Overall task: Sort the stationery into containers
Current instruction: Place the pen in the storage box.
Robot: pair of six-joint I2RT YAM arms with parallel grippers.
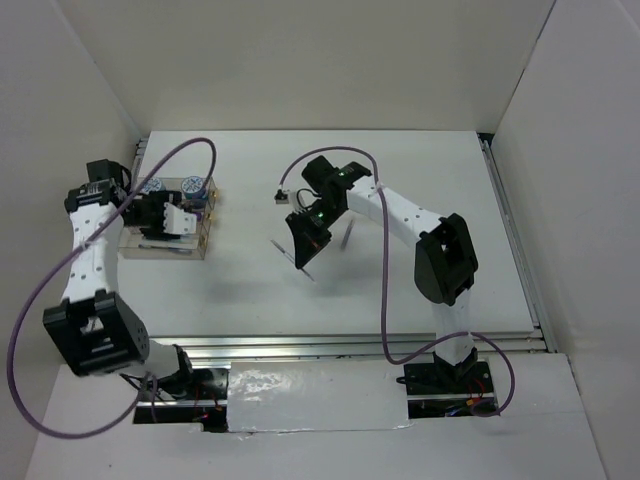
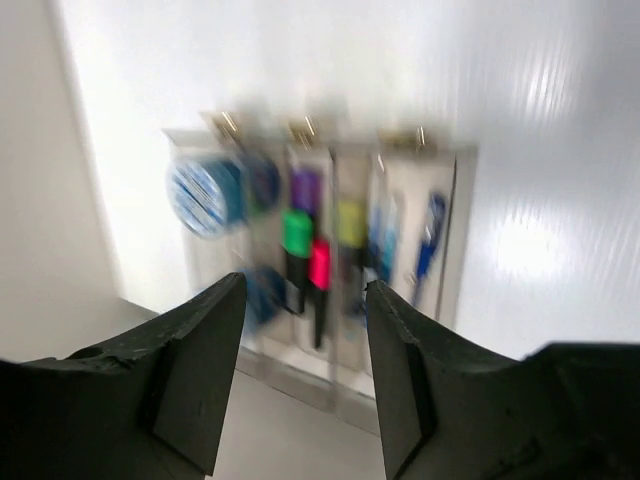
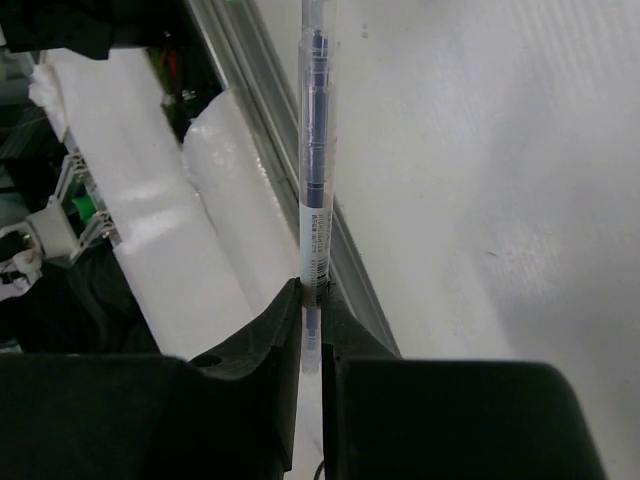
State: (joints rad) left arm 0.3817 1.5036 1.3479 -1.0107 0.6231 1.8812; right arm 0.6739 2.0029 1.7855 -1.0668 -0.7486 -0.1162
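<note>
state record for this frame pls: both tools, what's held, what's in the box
left tool: open, empty, hovering over the organizer box
right tool: shut on a pen, mid-table, well right of the box
box contents: blue-white tub in the left compartment; highlighters with purple, green, pink and yellow caps in the middle; blue pens on the right
view quality: left wrist picture blurred, exact counts unclear
</note>
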